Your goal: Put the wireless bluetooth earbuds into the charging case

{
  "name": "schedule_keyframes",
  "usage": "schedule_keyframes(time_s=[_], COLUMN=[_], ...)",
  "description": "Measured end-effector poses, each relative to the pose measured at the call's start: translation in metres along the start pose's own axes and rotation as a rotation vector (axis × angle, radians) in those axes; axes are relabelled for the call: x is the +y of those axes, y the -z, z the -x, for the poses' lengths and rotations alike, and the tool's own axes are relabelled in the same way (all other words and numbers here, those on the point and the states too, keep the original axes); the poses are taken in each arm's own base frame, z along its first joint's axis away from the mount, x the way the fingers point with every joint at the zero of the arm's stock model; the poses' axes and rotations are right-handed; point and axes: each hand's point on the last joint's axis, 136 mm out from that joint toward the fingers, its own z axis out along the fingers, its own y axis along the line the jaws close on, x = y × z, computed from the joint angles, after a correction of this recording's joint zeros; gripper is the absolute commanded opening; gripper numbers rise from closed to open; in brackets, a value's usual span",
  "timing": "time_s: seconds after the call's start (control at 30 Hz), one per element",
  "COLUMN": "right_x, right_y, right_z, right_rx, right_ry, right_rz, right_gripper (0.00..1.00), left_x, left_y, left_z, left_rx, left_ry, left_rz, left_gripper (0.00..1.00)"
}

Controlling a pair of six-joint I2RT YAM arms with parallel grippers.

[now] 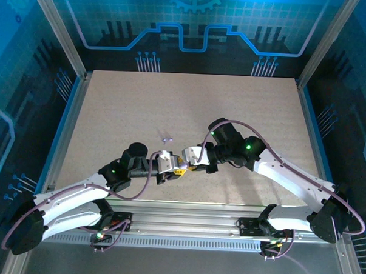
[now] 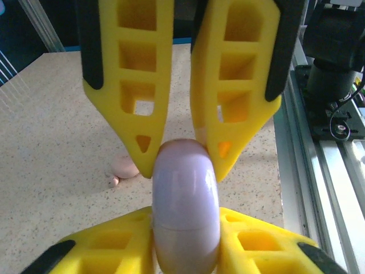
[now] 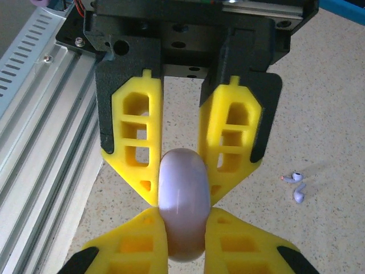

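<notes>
Charging case is held edge-on between the two claws, high above the surface. Right claw is closed, pinching one end of the case. Left claw is seen closed against the opposite end, both tips touching the shell. Case lid looks shut, with only a seam visible. The wireless bluetooth earbuds are lying loose on the surface, side by side, well apart from the case and beyond the claws.

Risks, as judged:
- The shell is glossy and rounded and is gripped only at narrow tips. It could be squeezed out and dropped if either claw tightens or pulls off-axis.
- Uneven pull during lid opening could twist the case out of one grip.
- A dropped case could knock or scatter the tiny earbuds, making them harder to pick up.
</notes>
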Motion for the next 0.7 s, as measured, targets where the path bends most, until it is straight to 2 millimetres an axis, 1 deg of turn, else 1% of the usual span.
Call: schedule_keyframes(time_s=[0.07,0.1,0.2,0.27,0.5,0.7], right_x=[0.000,0.000,0.000,-0.003,-0.007,-0.011], right_y=[0.000,0.000,0.000,-0.001,-0.003,0.006], right_z=[0.000,0.000,0.000,0.000,-0.003,-0.002], right_rx=[0.001,0.001,0.000,0.000,-0.003,-0.047], right_ry=[-0.003,-0.005,-0.016,-0.016,-0.027,-0.058], right_rz=[-0.002,-0.002,-0.002,-0.019,-0.054,-0.089], right_gripper=[0.16,0.19,0.41,0.46,0.47,0.46], left_x=[0.000,0.000,0.000,0.000,-0.001,0.001], left_y=[0.000,0.000,0.000,0.000,0.001,0.001], left_z=[0.000,0.000,0.002,0.003,0.004,0.009], left_rx=[0.000,-0.001,-0.007,-0.011,-0.014,-0.029], left_ry=[-0.001,-0.001,-0.004,-0.006,-0.008,-0.016], left_rz=[0.001,0.001,0.002,-0.001,-0.002,0.004], left_gripper=[0.23,0.23,0.22,0.22,0.21,0.20])
